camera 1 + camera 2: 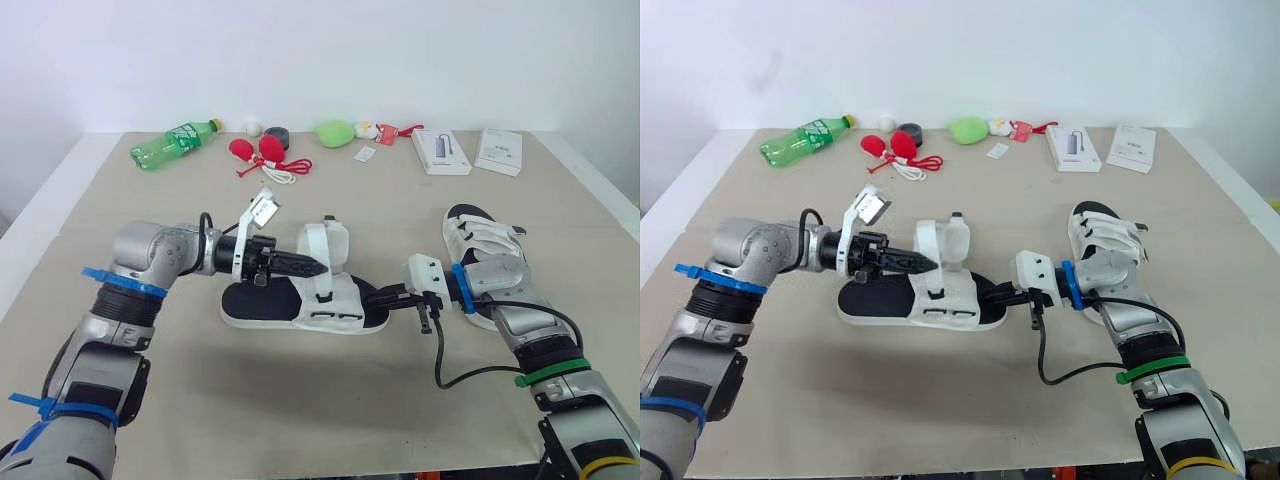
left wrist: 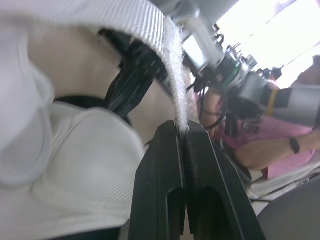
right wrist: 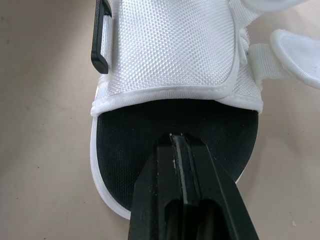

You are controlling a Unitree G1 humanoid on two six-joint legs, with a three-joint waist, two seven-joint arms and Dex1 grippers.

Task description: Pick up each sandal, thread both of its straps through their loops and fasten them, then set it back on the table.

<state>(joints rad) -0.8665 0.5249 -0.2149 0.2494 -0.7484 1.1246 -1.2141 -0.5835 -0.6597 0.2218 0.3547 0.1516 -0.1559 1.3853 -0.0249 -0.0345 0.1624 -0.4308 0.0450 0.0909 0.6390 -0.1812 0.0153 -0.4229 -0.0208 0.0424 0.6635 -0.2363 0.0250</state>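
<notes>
Along the far edge of the tan table (image 1: 300,410), a green plastic bottle (image 1: 175,143) is lying on its side. A small white ball (image 1: 253,127), a red bundle with a red-and-white cord (image 1: 262,152), a lime-green rounded lump (image 1: 335,132) and two flat white boxes (image 1: 440,150) are sitting in a row beside it, all well apart from the work.

A white mesh sandal with a black footbed (image 1: 300,298) is lying flat at the middle of the table, between the two arms. A second sandal (image 1: 480,240) of the same make is lying to the right, and the right forearm is crossing over part of it.

The left gripper (image 1: 318,268) is pinching the raised white woven strap (image 2: 172,75) by its fuzzy edge, the black fingers pressed tight on it. The strap is standing up from the sandal's upper.

The right gripper (image 3: 172,136) is sitting over the toe end of the smooth black footbed, its fingers closed together with nothing between them. A black plastic loop (image 3: 100,40) is showing at the side of the coarse-weave upper.
</notes>
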